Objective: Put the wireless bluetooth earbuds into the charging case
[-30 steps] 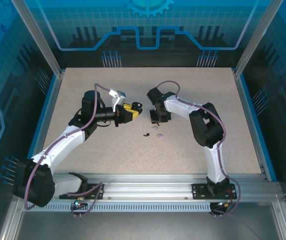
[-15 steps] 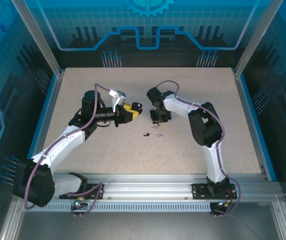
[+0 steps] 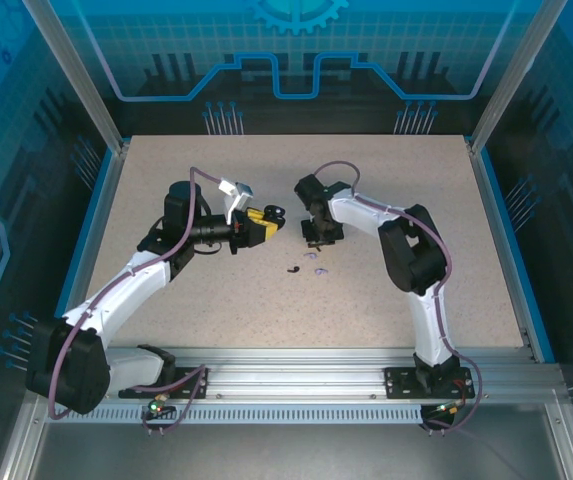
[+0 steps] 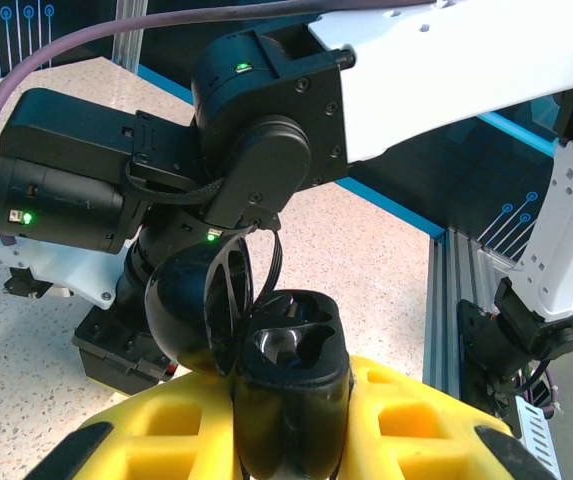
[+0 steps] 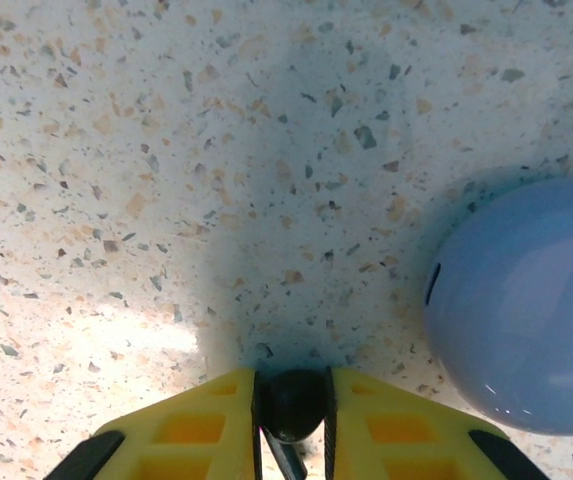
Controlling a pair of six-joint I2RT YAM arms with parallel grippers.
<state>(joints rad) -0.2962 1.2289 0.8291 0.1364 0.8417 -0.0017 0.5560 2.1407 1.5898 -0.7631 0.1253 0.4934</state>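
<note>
Presently, left claw (image 4: 291, 440) clamped the open black case (image 4: 288, 365), wells empty; right claw (image 5: 293, 420) pinched one black earbud (image 5: 296, 402) beside one lavender case (image 5: 521, 310). Three loose earbuds (image 3: 294, 269) lay on table (image 3: 216, 320).

The tabletop (image 5: 116, 150) is cream speckled with brown and grey, the yellow left hand (image 4: 291, 435) holds a glossy black case (image 4: 291, 365), and the yellow right hand (image 5: 293, 425) holds a black earbud (image 5: 296, 400) near a pale lavender-blue case (image 5: 521, 300).

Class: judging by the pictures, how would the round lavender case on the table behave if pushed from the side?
The lavender case looks glossy, with a soft highlight, so it would probably slide on the table. Its rounded outline suggests it may spin away from an off-centre push.
</note>
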